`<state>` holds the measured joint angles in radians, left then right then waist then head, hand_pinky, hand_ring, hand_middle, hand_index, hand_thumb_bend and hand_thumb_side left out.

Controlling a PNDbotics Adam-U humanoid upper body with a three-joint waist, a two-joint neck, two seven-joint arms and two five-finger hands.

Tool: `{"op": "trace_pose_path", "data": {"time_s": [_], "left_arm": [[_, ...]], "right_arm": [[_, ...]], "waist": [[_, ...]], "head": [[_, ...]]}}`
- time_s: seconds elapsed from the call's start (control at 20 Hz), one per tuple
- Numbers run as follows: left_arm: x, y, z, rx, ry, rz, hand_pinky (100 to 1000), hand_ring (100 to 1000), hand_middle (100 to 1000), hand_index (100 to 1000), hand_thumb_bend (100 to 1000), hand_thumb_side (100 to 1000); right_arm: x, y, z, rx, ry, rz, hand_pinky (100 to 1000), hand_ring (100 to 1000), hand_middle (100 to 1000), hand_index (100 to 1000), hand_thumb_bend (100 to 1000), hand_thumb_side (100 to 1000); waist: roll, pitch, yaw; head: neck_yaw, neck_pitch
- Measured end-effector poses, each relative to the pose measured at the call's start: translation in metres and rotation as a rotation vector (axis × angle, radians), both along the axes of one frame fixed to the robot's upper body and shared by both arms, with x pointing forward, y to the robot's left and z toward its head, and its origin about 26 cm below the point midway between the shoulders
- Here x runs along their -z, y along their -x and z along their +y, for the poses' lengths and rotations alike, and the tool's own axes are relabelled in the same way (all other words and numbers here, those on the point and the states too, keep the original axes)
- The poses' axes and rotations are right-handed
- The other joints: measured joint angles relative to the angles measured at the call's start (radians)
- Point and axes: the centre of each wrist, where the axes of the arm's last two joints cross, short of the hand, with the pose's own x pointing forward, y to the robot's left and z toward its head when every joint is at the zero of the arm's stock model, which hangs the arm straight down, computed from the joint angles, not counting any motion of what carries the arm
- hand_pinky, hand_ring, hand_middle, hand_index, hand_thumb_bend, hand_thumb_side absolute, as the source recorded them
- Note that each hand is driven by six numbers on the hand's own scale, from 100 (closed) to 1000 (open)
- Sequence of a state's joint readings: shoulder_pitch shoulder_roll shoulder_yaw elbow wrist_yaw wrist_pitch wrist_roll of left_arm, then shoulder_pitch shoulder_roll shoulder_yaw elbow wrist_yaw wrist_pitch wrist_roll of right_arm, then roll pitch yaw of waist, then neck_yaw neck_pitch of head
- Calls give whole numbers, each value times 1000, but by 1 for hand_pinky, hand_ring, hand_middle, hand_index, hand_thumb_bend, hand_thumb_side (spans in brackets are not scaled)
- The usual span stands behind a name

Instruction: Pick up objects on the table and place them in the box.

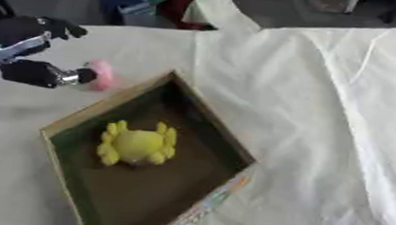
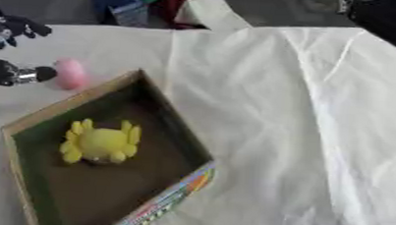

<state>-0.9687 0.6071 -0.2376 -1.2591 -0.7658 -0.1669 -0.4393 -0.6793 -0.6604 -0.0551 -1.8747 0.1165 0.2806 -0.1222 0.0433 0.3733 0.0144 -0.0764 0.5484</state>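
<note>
Item one: a shallow cardboard box, dark-lined with a printed colour strip along its lower right edge, lying askew in the lower left of the frame on a table draped in cream cloth. It sits open-topped and within the left arm's reach, evidently as the receptacle. Item two: a yellow crab-shaped soft toy, resting flat on the box floor toward its upper left half, apart from the walls; judged already delivered. Item three: a small pink rounded object, at upper left, just outside the box's upper left wall; whether it rests on the cloth or is lifted clear cannot be told. Item four: the left robot hand, black with silver joints, entering from the left edge. One digit tip meets the pink object's left side and another finger arches above and apart from it, so the hand reads as spread, not clamped. The pose suits closing around the object for a short carry over the wall. Item five: the right robot hand, only a dark shape at the upper right corner of the right eye view; whether it is apart or together cannot be told. Remaining work, as judged: the pink object.
</note>
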Motion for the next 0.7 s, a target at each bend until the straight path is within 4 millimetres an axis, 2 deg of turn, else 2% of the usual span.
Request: {"op": "trace_pose_path", "data": {"time_s": [0.35,0.7], "left_arm": [[9,-6,1,-47,-23,12,722,873,851,971,541,913],[14,-10,5,-101,-44,-7,720,869,842,960,503,891]], "right_arm": [[-1,-3,3,-5,-11,-2,666,679,513,803,100,285],[-1,-4,4,-11,-17,-2,661,679,512,802,100,288]], "waist": [[-1,13,-14],[-2,24,-20]], "head": [[13,-8],[19,-14]]}}
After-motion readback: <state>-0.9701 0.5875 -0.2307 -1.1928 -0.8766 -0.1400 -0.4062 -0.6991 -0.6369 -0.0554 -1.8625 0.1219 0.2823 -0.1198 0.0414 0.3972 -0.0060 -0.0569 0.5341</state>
